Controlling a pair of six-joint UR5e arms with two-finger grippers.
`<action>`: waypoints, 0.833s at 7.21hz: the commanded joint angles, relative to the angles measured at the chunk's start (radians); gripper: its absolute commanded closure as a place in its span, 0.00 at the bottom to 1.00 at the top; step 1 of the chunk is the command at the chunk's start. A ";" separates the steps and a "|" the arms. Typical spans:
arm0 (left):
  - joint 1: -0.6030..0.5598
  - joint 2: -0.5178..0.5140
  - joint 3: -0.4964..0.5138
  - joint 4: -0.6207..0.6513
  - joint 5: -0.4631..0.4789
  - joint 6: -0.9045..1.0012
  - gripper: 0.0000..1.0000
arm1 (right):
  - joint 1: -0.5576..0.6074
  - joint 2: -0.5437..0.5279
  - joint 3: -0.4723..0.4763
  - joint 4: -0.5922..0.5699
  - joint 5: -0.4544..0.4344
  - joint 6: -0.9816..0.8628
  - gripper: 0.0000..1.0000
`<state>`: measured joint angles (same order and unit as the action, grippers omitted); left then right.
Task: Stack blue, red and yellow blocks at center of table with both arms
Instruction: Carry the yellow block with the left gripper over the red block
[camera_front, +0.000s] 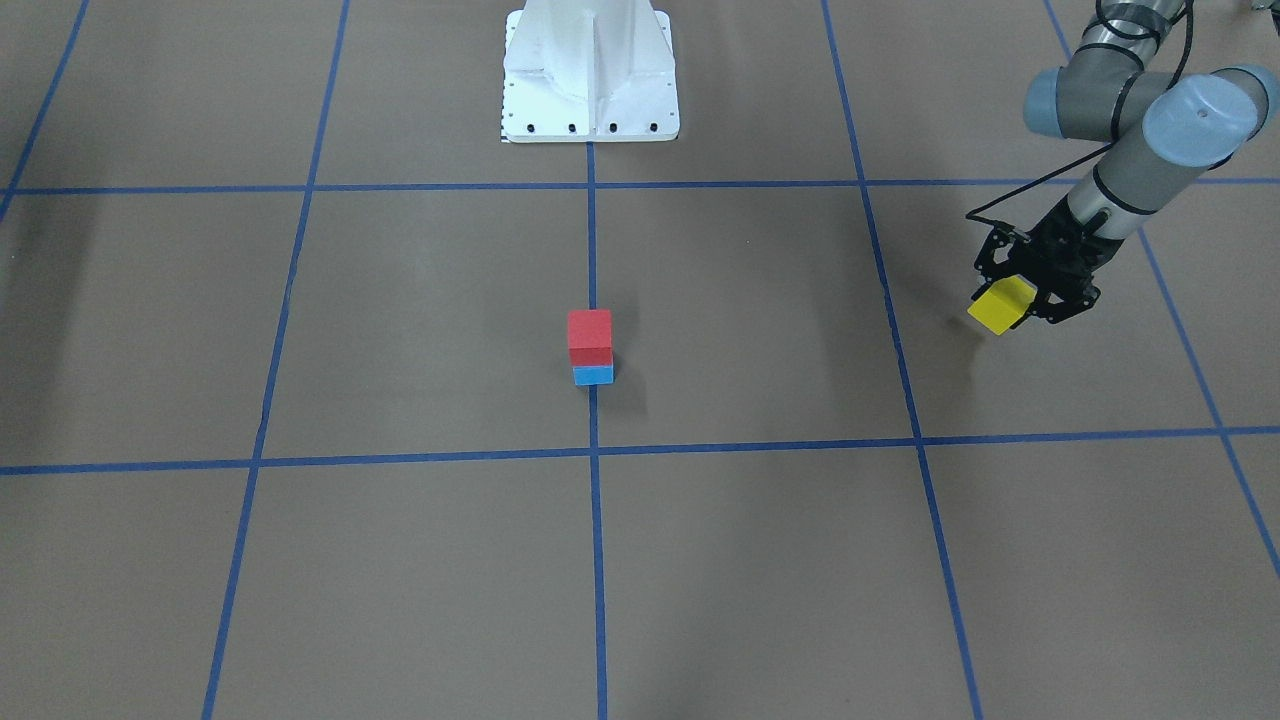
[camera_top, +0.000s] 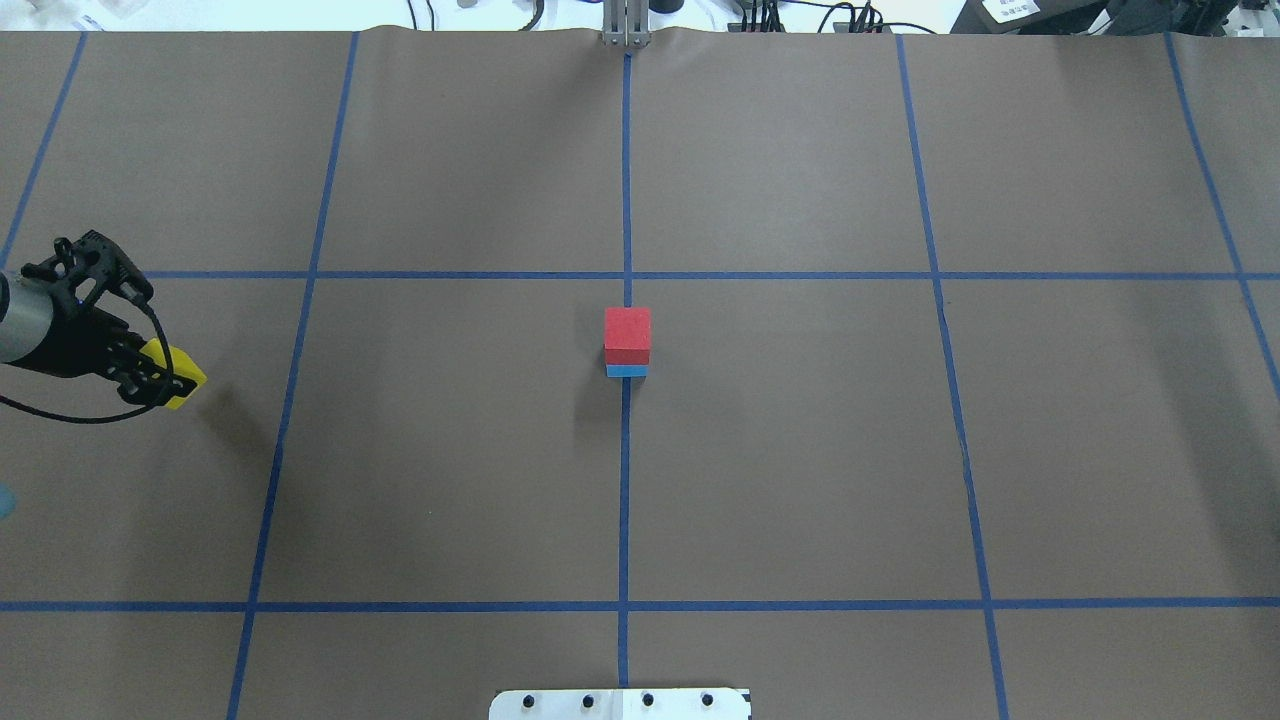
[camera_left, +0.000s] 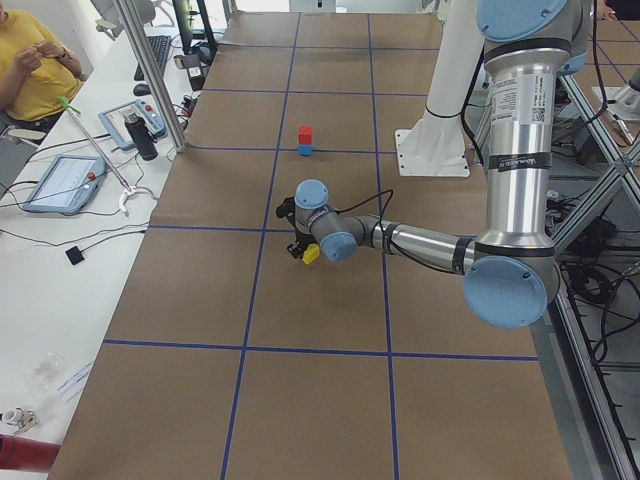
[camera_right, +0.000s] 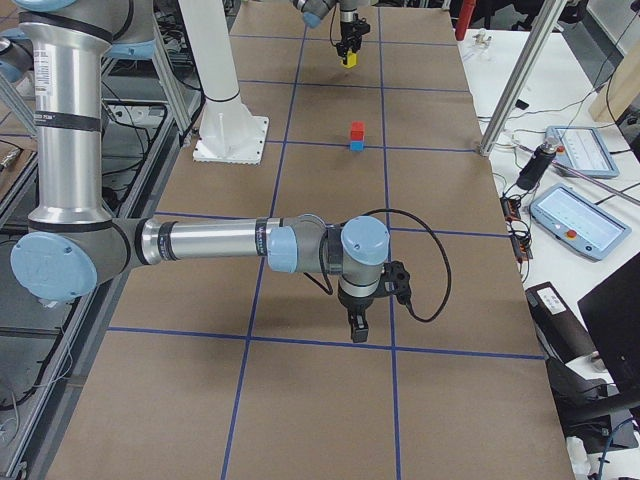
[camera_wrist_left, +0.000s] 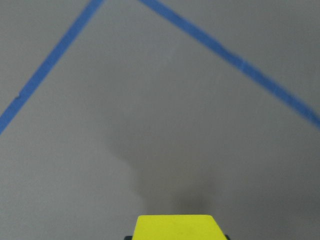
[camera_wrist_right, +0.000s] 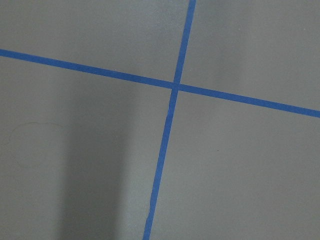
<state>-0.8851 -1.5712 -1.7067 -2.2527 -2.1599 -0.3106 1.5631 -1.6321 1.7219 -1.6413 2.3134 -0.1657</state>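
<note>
A red block (camera_front: 589, 335) sits on a blue block (camera_front: 593, 375) at the table's centre, on the middle tape line; the stack also shows in the overhead view (camera_top: 627, 335). My left gripper (camera_front: 1020, 300) is shut on a yellow block (camera_front: 1001, 305) and holds it just above the table, far out on my left side (camera_top: 178, 375). The yellow block fills the bottom edge of the left wrist view (camera_wrist_left: 174, 227). My right gripper (camera_right: 358, 328) shows only in the exterior right view, well above the table; I cannot tell whether it is open or shut.
The brown table is marked with a grid of blue tape lines (camera_top: 627, 500). The white robot base (camera_front: 590, 70) stands at the table's near edge. A side bench with tablets (camera_left: 62, 183) and a seated operator (camera_left: 28, 60) lies beyond the far edge.
</note>
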 joint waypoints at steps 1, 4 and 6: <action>0.000 -0.097 -0.016 0.001 0.006 -0.416 1.00 | 0.000 0.002 0.002 0.000 0.001 0.000 0.00; 0.064 -0.266 -0.167 0.427 0.076 -0.597 1.00 | 0.000 0.002 0.005 0.002 0.001 0.000 0.00; 0.255 -0.546 -0.188 0.775 0.182 -0.756 1.00 | 0.000 0.002 0.005 0.002 0.001 -0.002 0.00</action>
<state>-0.7495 -1.9508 -1.8826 -1.6907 -2.0416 -0.9721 1.5631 -1.6306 1.7271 -1.6401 2.3148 -0.1667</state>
